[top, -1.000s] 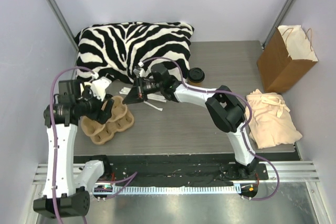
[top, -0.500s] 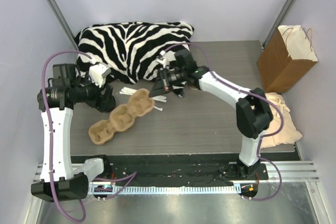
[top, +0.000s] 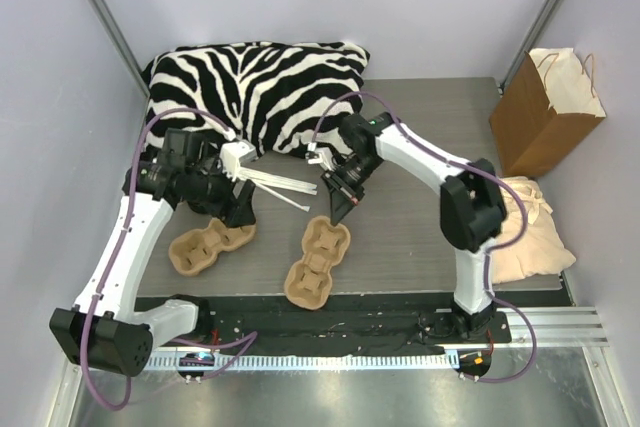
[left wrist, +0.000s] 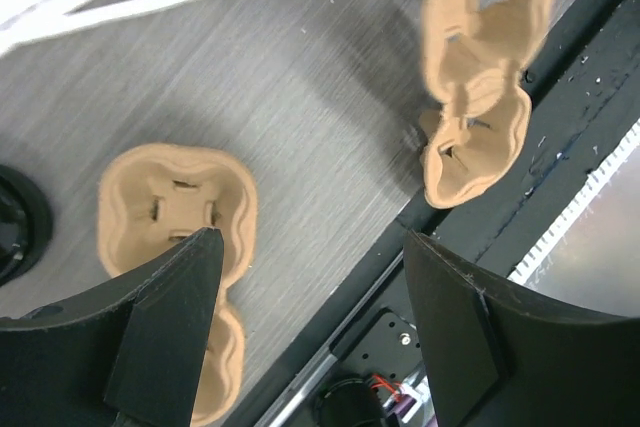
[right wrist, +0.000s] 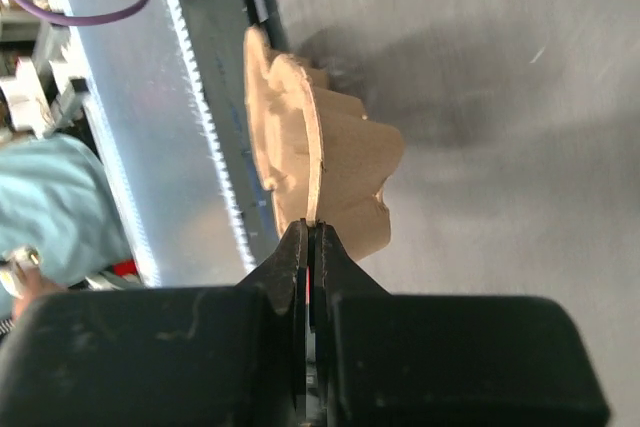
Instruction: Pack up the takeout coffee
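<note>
The takeout coffee does not show in any view; my right arm covers the spot behind it. Of two brown pulp cup carriers, one lies on the table and one is held above it. My right gripper [top: 336, 209] is shut on the rim of the right carrier [top: 316, 265], seen edge-on in the right wrist view [right wrist: 330, 157] just past the gripper [right wrist: 310, 229]. My left gripper [top: 240, 209] is open and empty, hovering over the left carrier [top: 208, 245]. In the left wrist view its gripper [left wrist: 310, 242] straddles bare table, with the left carrier [left wrist: 175, 207] at lower left and the right carrier [left wrist: 485, 57] at upper right.
A zebra pillow [top: 255, 87] lies at the back. White straws [top: 282, 185] lie between the arms. A brown paper bag [top: 545, 112] stands at the right, a beige cloth [top: 520, 222] in front of it. A round black thing [left wrist: 15, 227] shows at the left wrist view's edge.
My right gripper has swung toward the near edge with one carrier, away from the other. My left gripper has moved right over the left carrier.
</note>
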### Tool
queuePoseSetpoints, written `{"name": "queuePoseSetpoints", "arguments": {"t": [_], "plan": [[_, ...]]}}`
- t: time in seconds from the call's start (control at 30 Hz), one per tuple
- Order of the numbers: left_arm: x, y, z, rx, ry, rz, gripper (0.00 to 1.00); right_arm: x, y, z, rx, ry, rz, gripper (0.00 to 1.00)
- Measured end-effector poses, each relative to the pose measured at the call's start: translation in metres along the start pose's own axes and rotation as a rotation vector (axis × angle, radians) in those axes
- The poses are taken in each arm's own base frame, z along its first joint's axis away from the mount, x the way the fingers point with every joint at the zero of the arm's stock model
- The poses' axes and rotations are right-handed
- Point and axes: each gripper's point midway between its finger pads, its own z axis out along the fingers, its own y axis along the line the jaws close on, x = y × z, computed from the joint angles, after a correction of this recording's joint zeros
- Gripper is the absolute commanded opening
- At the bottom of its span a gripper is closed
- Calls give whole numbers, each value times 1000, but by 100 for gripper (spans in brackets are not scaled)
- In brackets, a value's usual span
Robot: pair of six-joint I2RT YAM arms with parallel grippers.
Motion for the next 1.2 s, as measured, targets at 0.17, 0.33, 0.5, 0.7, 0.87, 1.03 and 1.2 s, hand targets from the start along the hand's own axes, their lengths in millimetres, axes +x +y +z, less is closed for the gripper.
{"name": "queuePoseSetpoints", "arguments": {"t": [0.17, 0.33, 0.5, 0.7, 0.87, 1.03, 1.2], "plan": [[20, -1, 16, 12, 26, -95, 77, -33, -40, 26, -41, 55, -120, 1], [26, 1, 17, 1, 5, -189, 78, -55, -65, 57, -46, 93, -230, 14], [23, 22, 8, -31, -59, -311, 80, -74, -67, 73, -10, 110, -288, 44], [26, 22, 11, -4, -57, -308, 84, -108, -58, 45, 57, 21, -307, 76], [31, 29, 22, 13, -16, -292, 87, -115, -68, -30, 175, -98, -204, 89], [28, 31, 37, 22, 16, -240, 87, -94, -74, -197, 461, -370, -52, 91], [19, 29, 43, 31, -2, -198, 87, 5, -84, -401, 871, -729, 157, 90]]}}
